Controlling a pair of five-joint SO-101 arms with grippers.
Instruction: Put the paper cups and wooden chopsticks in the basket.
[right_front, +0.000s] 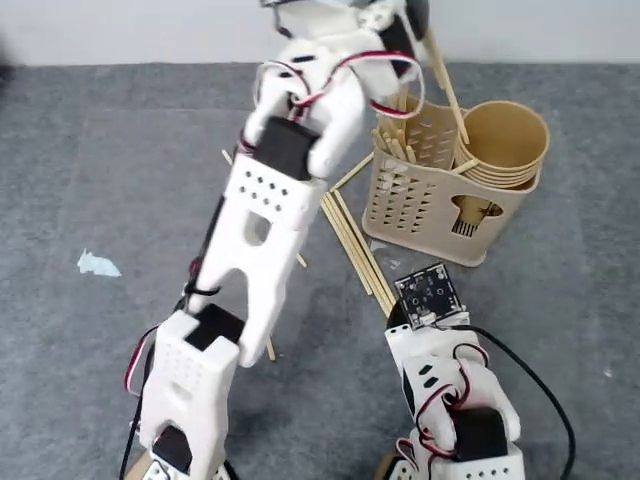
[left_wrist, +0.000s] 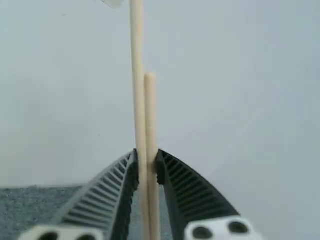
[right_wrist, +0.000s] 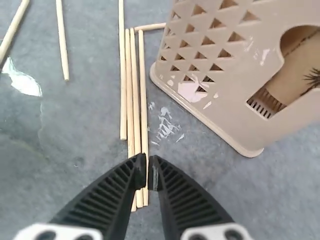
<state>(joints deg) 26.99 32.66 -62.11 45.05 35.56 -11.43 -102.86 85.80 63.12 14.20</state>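
My left gripper (right_front: 418, 22) is raised above the beige basket (right_front: 430, 215) and is shut on two wooden chopsticks (left_wrist: 142, 100). The pair slants down toward the basket's rim (right_front: 448, 90). Stacked paper cups (right_front: 505, 140) stand in the basket's right compartment, and several chopsticks (right_front: 395, 140) stick up in its left one. A bundle of chopsticks (right_front: 352, 245) lies on the grey mat beside the basket. My right gripper (right_wrist: 147, 167) is low over the near end of that bundle (right_wrist: 134, 90), shut, with nothing visibly held.
Loose chopsticks (right_wrist: 61, 40) lie farther out on the mat, and one (right_front: 270, 348) pokes out from under the left arm. A pale paper scrap (right_front: 97, 264) sits at the left. A clear wrapper (right_wrist: 20, 82) and white flecks (right_wrist: 165, 125) lie near the basket (right_wrist: 235, 100).
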